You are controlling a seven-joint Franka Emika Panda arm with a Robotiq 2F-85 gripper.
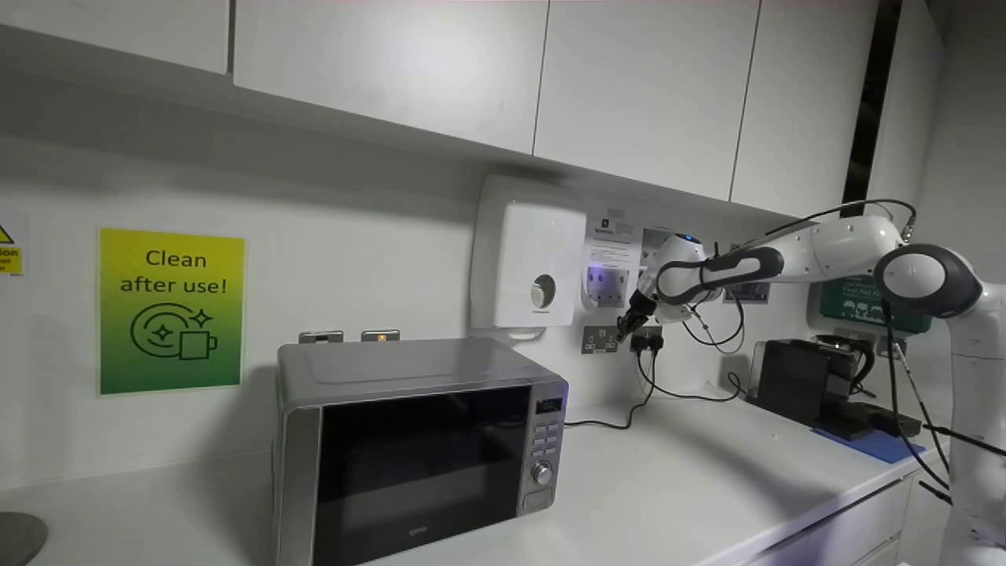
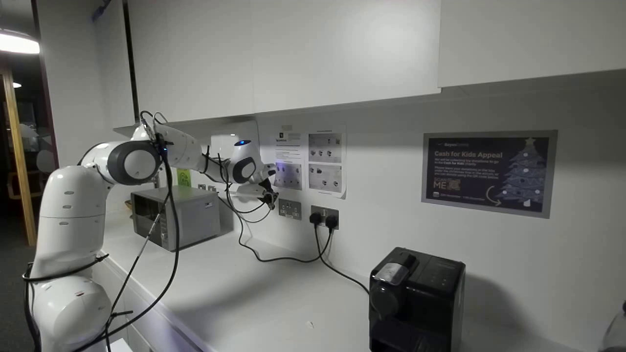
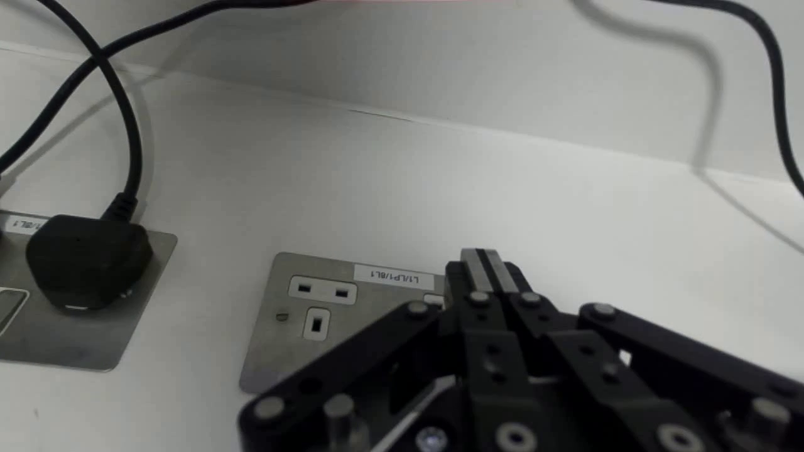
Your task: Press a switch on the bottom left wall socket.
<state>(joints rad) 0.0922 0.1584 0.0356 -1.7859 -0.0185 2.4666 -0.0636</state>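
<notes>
The wall socket at the left of two low plates is a grey metal double plate with white inserts. Nothing is plugged into it. In the wrist view it stands upside down, and its right part and its switches are hidden behind my gripper. My gripper is shut, with its pads together and nothing between them. In both exterior views the fingertips point down close to this plate. I cannot tell whether they touch it or the wall.
A like metal plate beside it bears two black plugs with trailing cables. Printed sheets hang above. A white dispenser, a microwave, a coffee machine and overhead cupboards surround the arm.
</notes>
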